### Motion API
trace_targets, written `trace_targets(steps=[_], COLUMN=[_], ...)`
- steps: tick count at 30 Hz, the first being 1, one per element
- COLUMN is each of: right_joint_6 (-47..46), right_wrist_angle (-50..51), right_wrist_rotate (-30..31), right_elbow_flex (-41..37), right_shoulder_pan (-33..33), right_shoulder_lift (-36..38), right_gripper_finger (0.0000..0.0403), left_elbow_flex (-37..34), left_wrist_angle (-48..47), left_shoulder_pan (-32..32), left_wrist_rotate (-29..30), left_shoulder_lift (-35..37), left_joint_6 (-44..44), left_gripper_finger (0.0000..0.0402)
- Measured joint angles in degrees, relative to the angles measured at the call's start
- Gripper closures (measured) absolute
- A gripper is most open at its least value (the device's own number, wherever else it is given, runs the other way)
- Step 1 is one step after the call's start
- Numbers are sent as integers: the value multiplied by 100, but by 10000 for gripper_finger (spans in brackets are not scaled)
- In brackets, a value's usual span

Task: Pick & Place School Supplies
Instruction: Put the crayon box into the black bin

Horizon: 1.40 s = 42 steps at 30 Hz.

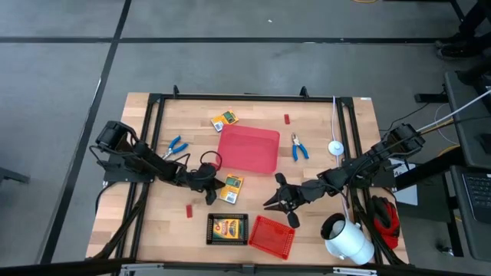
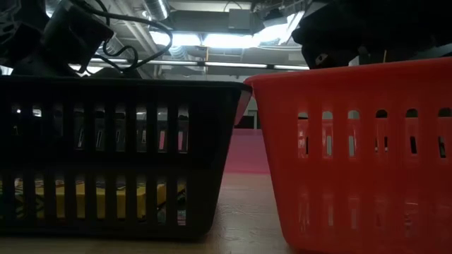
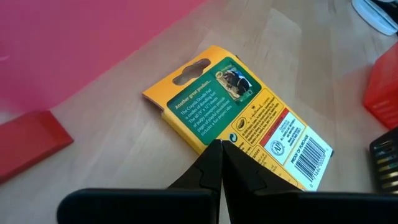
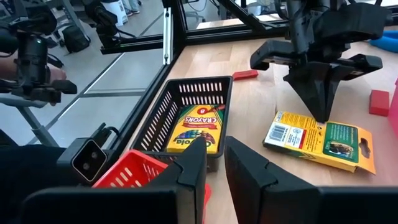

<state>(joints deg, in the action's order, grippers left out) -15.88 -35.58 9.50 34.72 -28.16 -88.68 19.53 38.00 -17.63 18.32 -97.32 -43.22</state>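
A yellow-and-green crayon box point(image 1: 231, 188) lies flat on the table, back side up, near the red tray's front edge; it also shows in the left wrist view point(image 3: 249, 115) and the right wrist view point(image 4: 320, 140). My left gripper point(image 1: 212, 189) is shut, its tips at that box's edge. My right gripper point(image 1: 280, 201) is open and empty, to the right of the box and above the red mesh basket point(image 1: 272, 236). A second crayon box point(image 4: 198, 127) lies in the black tray point(image 1: 227, 228). A third crayon box point(image 1: 225, 119) lies at the far side. My left gripper sets its shut fingertips point(image 3: 219, 152) on the crayon box's long edge point(image 3: 214, 138), about halfway along it. The fingers come from above, pointing down at a slant. The box lies flat on the table. Whether the tips press on it or only touch, I cannot tell.
The large red tray point(image 1: 248, 149) is at the middle. Blue-handled pliers lie to its left point(image 1: 176, 147) and to its right point(image 1: 298, 147). Small red blocks lie at the far side point(image 1: 287, 119) and the near left point(image 1: 189, 210). A white container lies tipped at the near right.
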Motion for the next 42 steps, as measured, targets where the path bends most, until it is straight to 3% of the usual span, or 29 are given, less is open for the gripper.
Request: trace_targets(steps=[35,42], right_joint_6=[-83,-38], right_wrist_angle=[-214,88], right_wrist_rotate=[-135,269], right_elbow_flex=[0,4], right_shoulder_pan=[-120,56], right_shoulder_lift=[-2,-2], right_gripper_finger=[341,341], left_elbow_flex=[-6,-7], left_wrist_angle=[-411,-406], left_shoulder_pan=[-44,-44], left_wrist_rotate=[158,164], left_shoulder_lift=[-2,-2], left_joint_6=[-355,-355], left_gripper_finger=[400,400])
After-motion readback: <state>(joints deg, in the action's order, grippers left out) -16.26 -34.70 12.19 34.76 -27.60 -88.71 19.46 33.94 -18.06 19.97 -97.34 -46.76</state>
